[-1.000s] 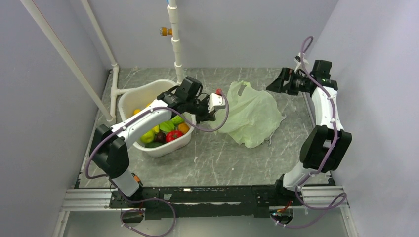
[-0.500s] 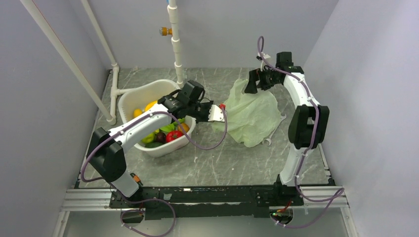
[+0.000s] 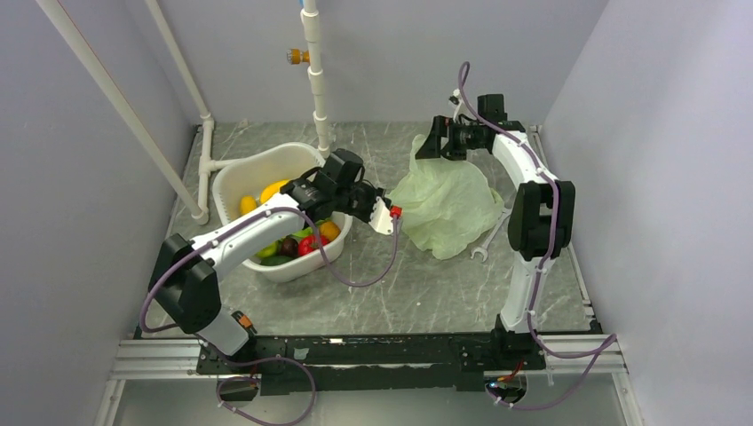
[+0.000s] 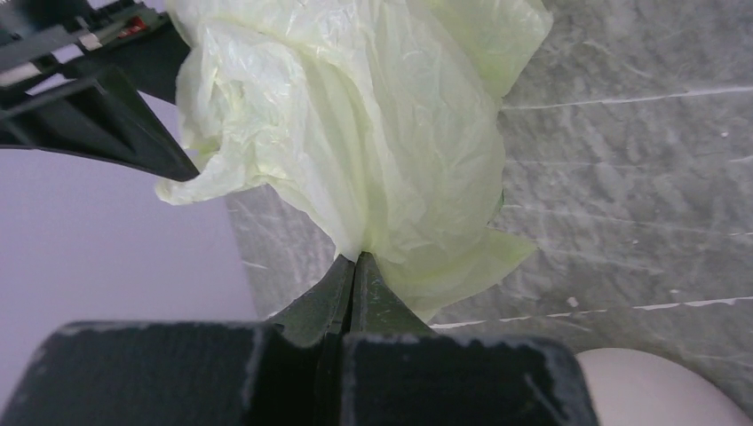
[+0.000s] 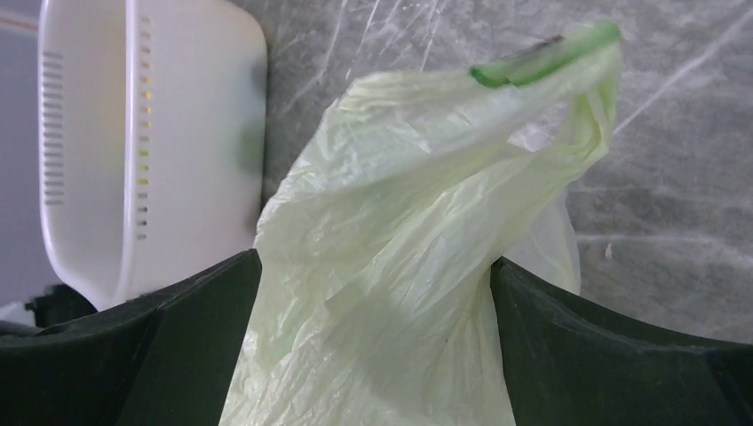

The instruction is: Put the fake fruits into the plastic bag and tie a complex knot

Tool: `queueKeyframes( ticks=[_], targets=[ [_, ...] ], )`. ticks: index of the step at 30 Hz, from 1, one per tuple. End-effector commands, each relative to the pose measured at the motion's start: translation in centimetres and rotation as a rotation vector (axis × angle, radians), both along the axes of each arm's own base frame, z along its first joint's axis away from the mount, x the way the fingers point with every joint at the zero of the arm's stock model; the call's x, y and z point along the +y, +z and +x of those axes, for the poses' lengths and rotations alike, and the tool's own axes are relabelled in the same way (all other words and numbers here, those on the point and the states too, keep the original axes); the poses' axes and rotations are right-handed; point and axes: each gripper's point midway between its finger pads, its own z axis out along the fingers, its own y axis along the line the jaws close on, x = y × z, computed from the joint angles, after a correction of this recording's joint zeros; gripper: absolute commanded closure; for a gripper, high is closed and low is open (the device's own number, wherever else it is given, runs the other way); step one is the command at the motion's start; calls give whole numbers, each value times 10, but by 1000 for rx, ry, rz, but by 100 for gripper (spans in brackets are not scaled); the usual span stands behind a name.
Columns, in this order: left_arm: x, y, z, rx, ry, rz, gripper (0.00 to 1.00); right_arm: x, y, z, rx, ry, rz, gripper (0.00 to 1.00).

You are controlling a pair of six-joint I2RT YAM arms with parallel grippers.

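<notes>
Where the plastic bag lay: the plastic bag [image 3: 448, 200] sat crumpled on the grey marble table [image 3: 400, 284], just right of the white basin [image 3: 233, 173], with its far end raised toward the right gripper.
Left gripper: the left gripper [image 3: 392, 216] had its jaws pressed fully together on a fold at the bag's left edge, shown close up in the wrist view [image 4: 355, 264].
Right gripper: the right gripper [image 3: 432, 145] had its jaws spread wide, with the bag's upper part bunched between them [image 5: 368, 266]; whether the fingers touched the film could not be told. One handle loop [image 5: 543, 55] stood beyond them.
Fake fruits: the fake fruits [image 3: 306, 244] all sat in the basin, none in the bag.
In the way: the left arm crossed the basin's right half and hid some of the fruit. A wrench [image 3: 490, 238] lay just beside the bag's right edge. An upright white pipe [image 3: 318, 89] rose behind the basin's far rim.
Edges: the side wall ran close to the right arm, the back wall stood near the right gripper, and slanted pipes [image 3: 115, 98] fenced the left.
Open room: bare marble stretched from the bag to the near rail.
</notes>
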Motion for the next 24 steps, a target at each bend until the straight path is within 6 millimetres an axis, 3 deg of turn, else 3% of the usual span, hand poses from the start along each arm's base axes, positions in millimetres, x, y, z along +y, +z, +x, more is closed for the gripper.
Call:
queueKeyframes(
  ticks=[1, 4, 5, 6, 8, 9, 13, 16, 18, 21, 22, 24],
  targets=[
    [-8, 41, 4, -160, -48, -61, 100, 2, 4, 19, 64, -117, 30, 0],
    [-8, 47, 6, -180, -45, -74, 100, 5, -9, 19, 107, -114, 25, 1],
    [-8, 49, 6, -189, -45, -80, 100, 7, -11, 18, 118, -99, 40, 6],
    [-7, 51, 5, -194, -44, -83, 100, 10, -10, 17, 120, -79, 51, 29],
    [-3, 53, 1, -183, -32, -91, 100, -3, -2, 24, 88, -103, 30, 86],
    [1, 54, -3, -169, -28, -86, 100, -20, 3, 32, 60, -154, 14, 100],
    [23, 43, -46, -59, -99, -70, 100, -105, 43, 69, -122, -385, -41, 100],
    [26, 33, -69, 2, -143, -91, 100, -125, 58, 83, -151, -434, -47, 100],
    [19, 37, -58, 49, -92, -126, 100, -129, 54, 83, -139, -464, -58, 100],
    [10, 57, -8, 178, 67, -235, 100, -133, 51, 70, -152, -459, -96, 100],
    [9, 66, 9, 264, 140, -287, 100, -134, 49, 65, -156, -436, -117, 86],
    [4, 83, 33, 411, 227, -346, 100, -137, 58, 58, -183, -395, -170, 19]
  ],
)
